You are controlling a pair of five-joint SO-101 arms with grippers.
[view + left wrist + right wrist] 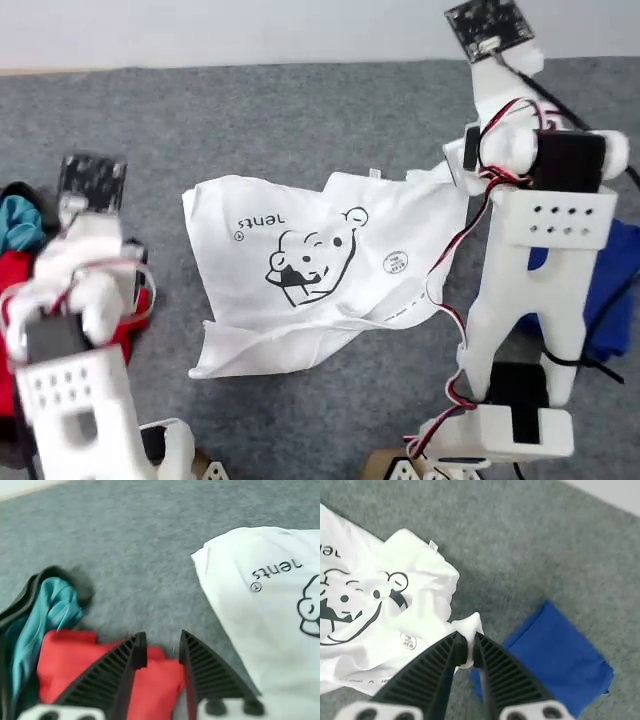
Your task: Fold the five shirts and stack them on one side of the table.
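Grey felt-like table top (300, 110), bounded on its far side by a pale wall (250, 30). At centre lies the white shirt (330, 270), print upward, spread out but rumpled and not yet folded; its long axis runs across the table from the left arm's side to the right arm's side. Just beyond the white shirt's right-hand edge, partly under the right arm, a blue shirt (555, 655) lies flat and appears to be folded. Beyond the white shirt's left-hand edge, with a strip of bare grey between, sit a red shirt (65, 665), a smaller teal shirt (50, 610) bunched beside it, and a dark cloth (30, 595) edging the teal one. The right gripper (468, 645) is at the white shirt's right-hand edge, jaws clenched on a small tuft of its cloth, so this arm is the nearer and already has purchase. The left gripper (161, 642) hangs over the red shirt, jaws parted and holding nothing; the white shirt's near corner lies off to its side, towards the table's centre. Judged from this layout, the next fold turns on the left gripper taking the white shirt's far left corner while the right keeps its hold, so both can carry the far edge across the short axis.
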